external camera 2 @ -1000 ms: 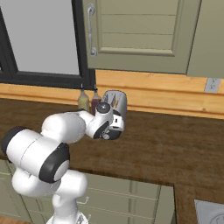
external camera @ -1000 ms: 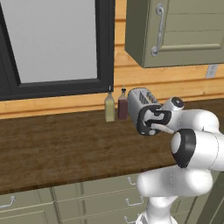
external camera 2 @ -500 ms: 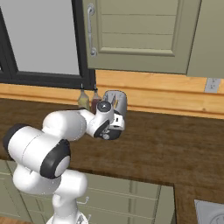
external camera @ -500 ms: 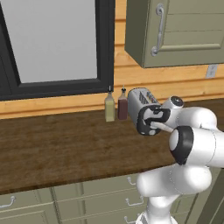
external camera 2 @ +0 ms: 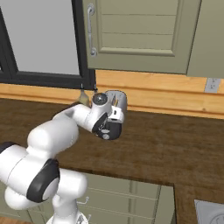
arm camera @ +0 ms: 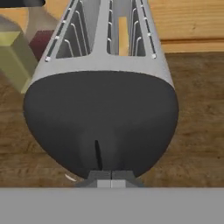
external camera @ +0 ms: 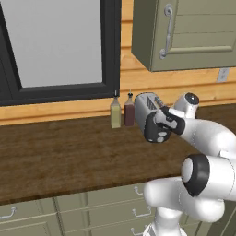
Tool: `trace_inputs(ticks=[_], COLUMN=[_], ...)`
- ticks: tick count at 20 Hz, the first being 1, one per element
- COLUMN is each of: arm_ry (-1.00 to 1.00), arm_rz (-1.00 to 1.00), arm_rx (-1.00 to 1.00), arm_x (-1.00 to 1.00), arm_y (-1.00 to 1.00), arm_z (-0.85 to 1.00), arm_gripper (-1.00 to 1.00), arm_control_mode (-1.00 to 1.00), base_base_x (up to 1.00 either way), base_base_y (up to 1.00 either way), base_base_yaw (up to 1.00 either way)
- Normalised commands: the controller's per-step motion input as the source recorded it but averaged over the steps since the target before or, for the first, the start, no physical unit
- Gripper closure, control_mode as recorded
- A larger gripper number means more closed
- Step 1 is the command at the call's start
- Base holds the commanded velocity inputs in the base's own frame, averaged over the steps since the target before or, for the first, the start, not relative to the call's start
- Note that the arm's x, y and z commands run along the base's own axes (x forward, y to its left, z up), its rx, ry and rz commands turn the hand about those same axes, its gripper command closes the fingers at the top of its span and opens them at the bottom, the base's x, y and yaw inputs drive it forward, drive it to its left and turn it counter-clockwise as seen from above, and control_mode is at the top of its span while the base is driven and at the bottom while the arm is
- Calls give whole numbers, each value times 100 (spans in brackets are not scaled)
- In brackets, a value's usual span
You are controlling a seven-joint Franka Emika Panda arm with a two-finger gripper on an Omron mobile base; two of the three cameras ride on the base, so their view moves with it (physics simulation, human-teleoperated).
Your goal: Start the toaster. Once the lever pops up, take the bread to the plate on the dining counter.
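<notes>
The toaster (external camera: 146, 102) (external camera 2: 119, 99) (arm camera: 100, 109) stands on the wood-grain wall counter against the back wall. Its dark front face carries a narrow vertical lever slot (arm camera: 97, 155). The bread (arm camera: 124, 37) shows as a tan strip standing down in the right slot. My gripper (arm camera: 112, 177) (external camera: 148, 124) is shut, its fingertips pressed together at the low end of that lever slot, right against the toaster's front. Nothing is held between the fingers. The plate and the dining counter are out of view.
A yellow-green bottle (external camera: 115, 114) (arm camera: 15, 57) and a dark red bottle (external camera: 129, 113) stand just left of the toaster. A green wall cabinet (external camera: 184, 32) hangs above, and a dark-framed window (external camera: 55, 46) lies to the left. The counter (external camera: 60, 152) stretches out in front.
The arm's elbow has shifted slightly. The gripper stays shut at the toaster's front, and the toaster and bread have not moved.
</notes>
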Motion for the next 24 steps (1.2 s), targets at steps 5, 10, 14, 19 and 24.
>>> trace_inputs(ticks=[5, 10, 14, 19, 24], arm_ry=[0, 1, 7, 7, 1], arm_rz=[0, -1, -7, -6, 0], arm_rx=[-13, -33, -37, -28, -2], arm_x=[-26, -29, -16, -4, 0], arm_y=[16, 77, 86, 61, 4], arm_z=[50, 35, 38, 31, 0], arm_gripper=[100, 100, 100, 100, 100], arm_control_mode=[-100, -100, -100, -100, -100], base_base_x=[0, 0, 0, 0, 0], base_base_y=[0, 0, 0, 0, 0], base_base_yaw=[0, 0, 0, 0, 0])
